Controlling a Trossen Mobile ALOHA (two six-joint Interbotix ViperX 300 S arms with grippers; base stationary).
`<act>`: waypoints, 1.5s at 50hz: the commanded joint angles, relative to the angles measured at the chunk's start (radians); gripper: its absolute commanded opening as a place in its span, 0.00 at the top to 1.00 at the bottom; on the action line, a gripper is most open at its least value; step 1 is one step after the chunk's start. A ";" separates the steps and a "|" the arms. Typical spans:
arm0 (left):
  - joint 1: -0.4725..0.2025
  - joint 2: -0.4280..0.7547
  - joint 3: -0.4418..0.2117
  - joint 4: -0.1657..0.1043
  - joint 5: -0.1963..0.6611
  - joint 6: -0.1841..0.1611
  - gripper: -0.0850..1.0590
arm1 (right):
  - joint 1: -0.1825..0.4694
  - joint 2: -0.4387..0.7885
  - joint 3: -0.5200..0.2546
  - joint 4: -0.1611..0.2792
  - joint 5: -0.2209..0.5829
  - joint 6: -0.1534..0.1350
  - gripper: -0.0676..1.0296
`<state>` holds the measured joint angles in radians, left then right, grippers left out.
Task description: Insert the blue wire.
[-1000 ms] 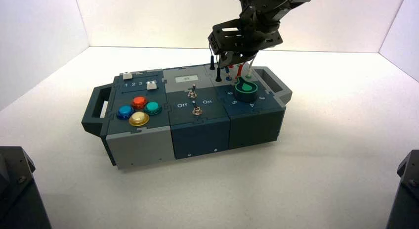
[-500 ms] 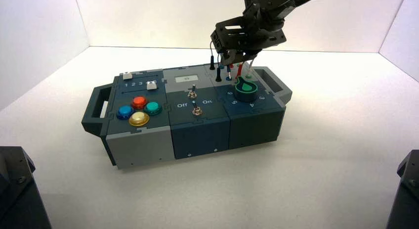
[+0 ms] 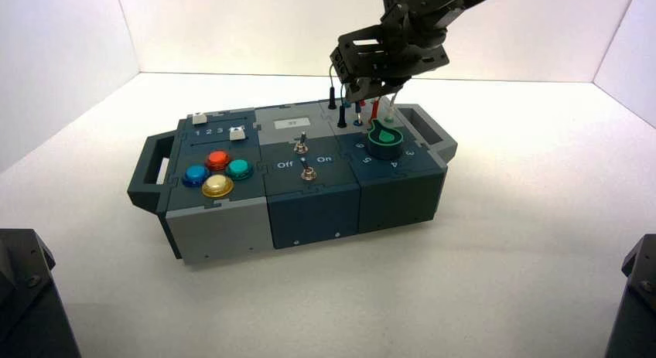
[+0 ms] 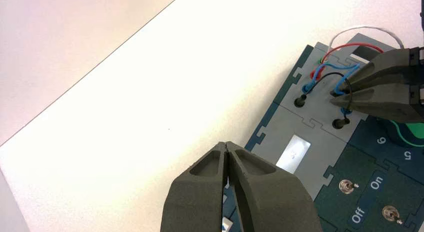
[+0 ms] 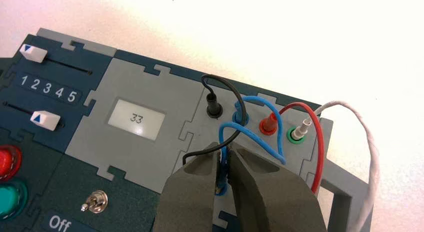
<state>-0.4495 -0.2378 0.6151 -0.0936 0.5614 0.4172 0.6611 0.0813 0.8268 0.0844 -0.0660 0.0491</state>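
The blue wire (image 5: pixel 256 137) loops over the grey jack panel at the back of the box (image 3: pixel 309 211). One blue plug sits in the far blue socket (image 5: pixel 241 117). My right gripper (image 5: pixel 223 152) is shut on the other blue plug (image 5: pixel 223 168) and holds it upright, its metal tip at the ring of the near blue socket (image 5: pixel 220 191). How deep the tip sits is hidden by the fingers. The high view has the right gripper (image 3: pixel 371 91) over the box's back right, just behind the green knob (image 3: pixel 384 141). My left gripper (image 4: pixel 227 144) hangs shut and empty above the box's back left.
A black wire (image 5: pixel 220 84) arches across the blue one and runs under my right fingers. Red (image 5: pixel 268 123) and white (image 5: pixel 302 128) plugs stand beside the blue socket. The display (image 5: pixel 136 118) reads 33. Sliders (image 5: pixel 45 119), toggle switches (image 3: pixel 307 172) and coloured buttons (image 3: pixel 217 185) lie farther forward.
The right gripper rose a little with the blue plug in the first half second, then held still. The left arm has not moved.
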 commanded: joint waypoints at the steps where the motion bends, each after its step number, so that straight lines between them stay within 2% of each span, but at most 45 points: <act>1: 0.008 -0.028 -0.023 0.002 -0.011 0.006 0.95 | 0.005 -0.026 -0.011 -0.005 -0.011 -0.006 0.96; 34: 0.008 -0.028 -0.017 0.000 -0.011 0.006 0.95 | 0.005 -0.009 -0.017 -0.005 -0.049 -0.011 0.96; 54: 0.008 -0.035 -0.014 0.000 -0.011 0.006 0.95 | 0.005 -0.002 -0.018 -0.005 -0.038 -0.011 0.96; 75: 0.008 -0.035 -0.012 0.000 -0.014 0.006 0.95 | 0.005 0.008 -0.031 -0.028 -0.006 -0.011 0.96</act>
<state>-0.4495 -0.2470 0.6136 -0.0920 0.5584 0.4188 0.6627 0.0997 0.8145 0.0660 -0.0767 0.0399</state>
